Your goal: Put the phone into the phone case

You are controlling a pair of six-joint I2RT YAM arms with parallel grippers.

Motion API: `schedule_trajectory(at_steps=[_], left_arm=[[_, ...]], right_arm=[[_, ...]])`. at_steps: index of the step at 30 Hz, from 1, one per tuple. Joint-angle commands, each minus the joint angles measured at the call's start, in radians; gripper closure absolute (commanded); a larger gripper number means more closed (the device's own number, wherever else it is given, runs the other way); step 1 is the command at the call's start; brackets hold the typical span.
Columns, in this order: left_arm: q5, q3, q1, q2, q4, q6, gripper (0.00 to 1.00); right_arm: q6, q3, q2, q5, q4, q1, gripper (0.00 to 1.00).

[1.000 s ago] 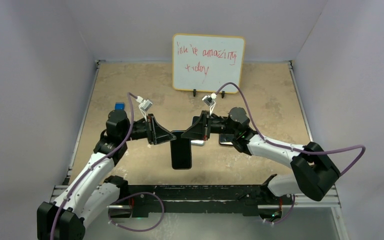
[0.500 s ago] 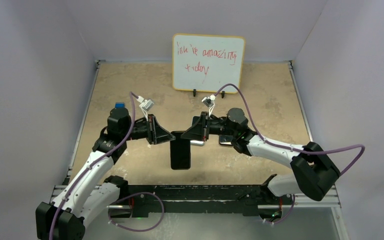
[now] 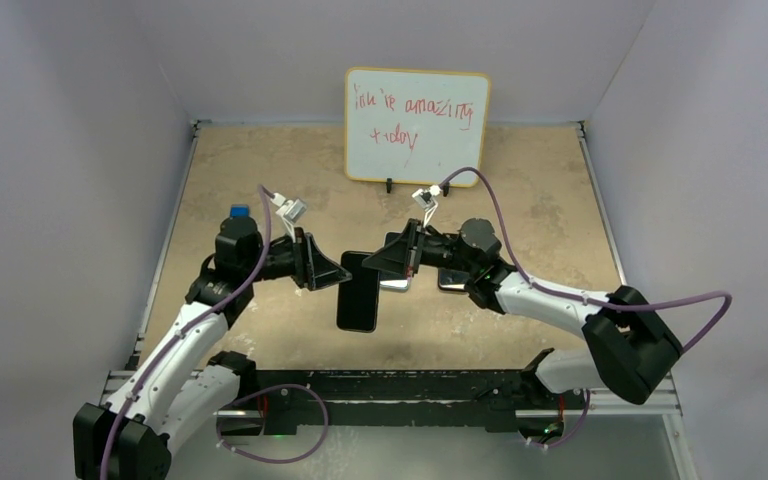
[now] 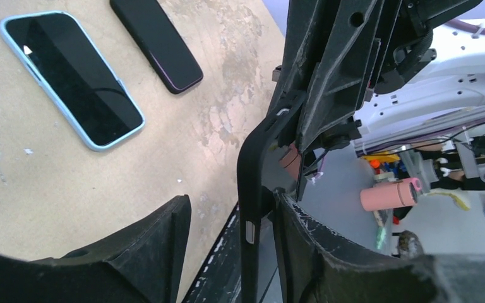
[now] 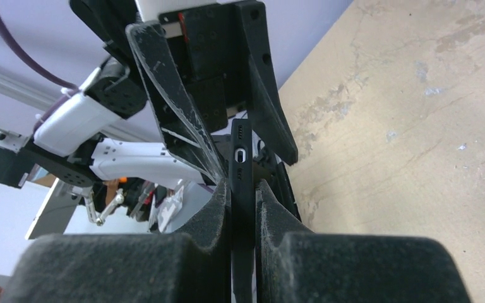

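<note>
Over mid-table, one black slab (image 3: 357, 300) hangs in the air between the two grippers, its long side pointing toward the near edge.

Count: three phone-shaped items, one blue cube (image 3: 239, 211), one whiteboard (image 3: 417, 125), two arms.

Right gripper (image 5: 241, 186): clamped tight on the slab's thin edge, a finger on each face.

Left gripper (image 4: 226, 205): jaws stand apart. The slab's edge lies against one finger only, and the other finger is well clear of it.

The phone (image 4: 156, 43) lies flat on the table (image 3: 260, 160) and shows a reddish rim along one edge. It is near the phone case (image 4: 92, 147) but not touching it.

The light blue case also lies flat, with a black glossy face filling its frame. Whether that face is a handset cannot be told. Both items sit under the right arm's wrist.

Room: bare tan surface runs from the grippers back to the whiteboard at the rear wall. The cube sits behind the left wrist, toward the left wall.
</note>
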Motion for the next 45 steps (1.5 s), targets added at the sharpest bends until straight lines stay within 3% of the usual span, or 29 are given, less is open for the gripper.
schedule_trajectory(at_steps=[1,11,14,17,19,26,30,36,45], left_arm=[[0.068,-0.038,0.002,0.012,0.129,-0.059,0.48],[0.105,-0.102,0.002,0.037,0.261,-0.156,0.53],[0.124,-0.124,0.002,0.046,0.330,-0.211,0.67],[0.122,-0.126,0.002,0.055,0.363,-0.229,0.93],[0.116,-0.123,0.002,0.062,0.368,-0.228,1.00],[0.095,-0.121,0.002,0.068,0.436,-0.276,1.00],[0.071,-0.123,0.002,0.066,0.473,-0.302,1.00],[0.039,-0.127,0.002,0.072,0.525,-0.330,1.00],[-0.033,-0.121,0.002,0.132,0.496,-0.313,1.00]], right_arm=[[0.103,-0.006,-0.036,0.048,0.190,-0.008,1.00],[0.151,-0.031,-0.015,0.100,0.267,-0.028,1.00],[0.154,-0.034,-0.003,0.101,0.270,-0.029,1.00],[0.154,-0.040,0.001,0.099,0.265,-0.031,0.98],[0.149,-0.043,-0.004,0.099,0.245,-0.034,0.89],[0.091,-0.059,-0.044,0.090,0.158,-0.041,0.38],[0.082,-0.090,-0.049,0.071,0.154,-0.041,0.28],[0.091,-0.145,-0.028,0.055,0.186,-0.041,0.34],[0.182,-0.190,0.085,-0.013,0.376,-0.041,0.76]])
